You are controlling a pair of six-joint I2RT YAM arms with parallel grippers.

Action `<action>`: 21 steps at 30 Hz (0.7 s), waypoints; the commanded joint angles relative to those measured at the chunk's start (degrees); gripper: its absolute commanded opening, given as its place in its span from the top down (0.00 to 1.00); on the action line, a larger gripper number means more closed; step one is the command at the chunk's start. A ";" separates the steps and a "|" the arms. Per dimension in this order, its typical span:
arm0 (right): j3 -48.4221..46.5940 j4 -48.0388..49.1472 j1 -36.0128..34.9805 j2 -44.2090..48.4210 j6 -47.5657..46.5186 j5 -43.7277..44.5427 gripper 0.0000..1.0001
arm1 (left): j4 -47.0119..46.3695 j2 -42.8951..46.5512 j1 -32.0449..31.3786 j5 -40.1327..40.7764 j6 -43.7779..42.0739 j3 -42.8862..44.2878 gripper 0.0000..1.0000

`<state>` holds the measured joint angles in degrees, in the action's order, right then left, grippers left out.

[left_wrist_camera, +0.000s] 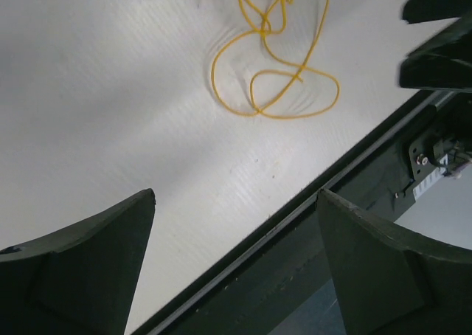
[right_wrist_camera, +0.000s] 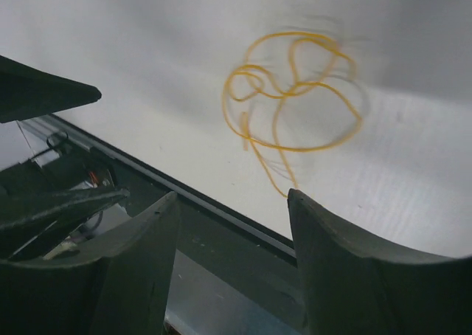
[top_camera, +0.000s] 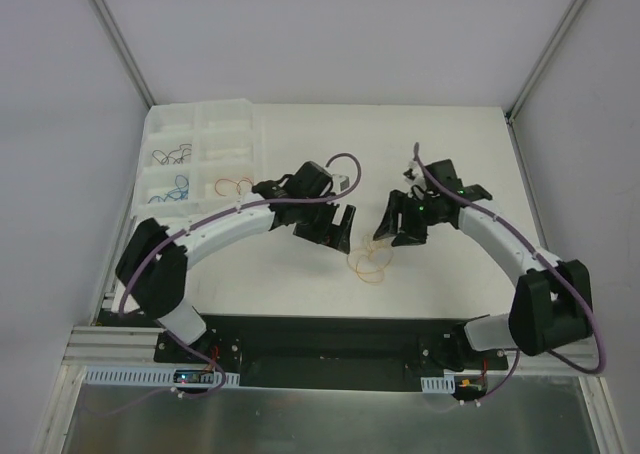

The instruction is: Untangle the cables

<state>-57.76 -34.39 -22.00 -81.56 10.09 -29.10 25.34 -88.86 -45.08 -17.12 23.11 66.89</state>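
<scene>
A yellow cable [top_camera: 367, 264] is lying in loose loops on the white table [top_camera: 300, 294], near the front edge. It is sitting between the two arms, just in front of both of them. The left gripper [left_wrist_camera: 236, 195] is hanging above the table with its fingers spread wide, and nothing is sitting between them. The right gripper [right_wrist_camera: 233, 195] is hanging close by on the other side. Its fingers are standing apart too, pinching nothing. One end of the yellow cable is pointing toward the right gripper, but I cannot tell if they are touching. Far back on the left, a clear box [top_camera: 205, 114] is holding a dark cable [top_camera: 172, 157], a blue cable [top_camera: 180, 186] and an orange cable [top_camera: 235, 186], each in its own little space.
</scene>
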 commanded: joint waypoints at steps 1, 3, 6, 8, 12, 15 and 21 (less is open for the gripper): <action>6.85 -3.84 10.55 9.12 -2.35 -0.43 0.36 | 0.05 -9.29 -1.41 -3.26 -5.17 9.99 0.07; 9.23 -5.50 14.51 11.85 -3.58 0.27 0.31 | 1.11 -13.86 -1.50 -4.05 -6.76 14.73 0.02; 12.57 -7.35 17.51 15.98 -4.46 0.98 0.23 | 3.22 -20.45 -1.50 -3.44 -7.12 20.28 0.01; 14.33 -7.62 18.04 18.88 -4.55 1.50 0.23 | 4.45 -24.41 -1.68 -3.62 -7.56 24.66 0.01; 16.09 -7.71 18.83 21.79 -5.34 1.68 0.23 | 7.35 -31.01 -4.22 -0.82 -10.01 31.27 0.01; 16.45 -8.23 19.45 21.62 -6.04 2.56 0.24 | 9.80 -35.14 -6.50 3.22 -11.42 34.70 0.01; 16.71 -8.67 19.89 21.62 -6.48 3.44 0.24 | 13.94 -39.63 -9.84 8.24 -10.28 37.26 0.11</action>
<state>-41.41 -41.56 -2.59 -60.58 5.04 -26.89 33.93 -127.22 -52.90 -13.78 13.82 101.95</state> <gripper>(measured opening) 0.762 0.914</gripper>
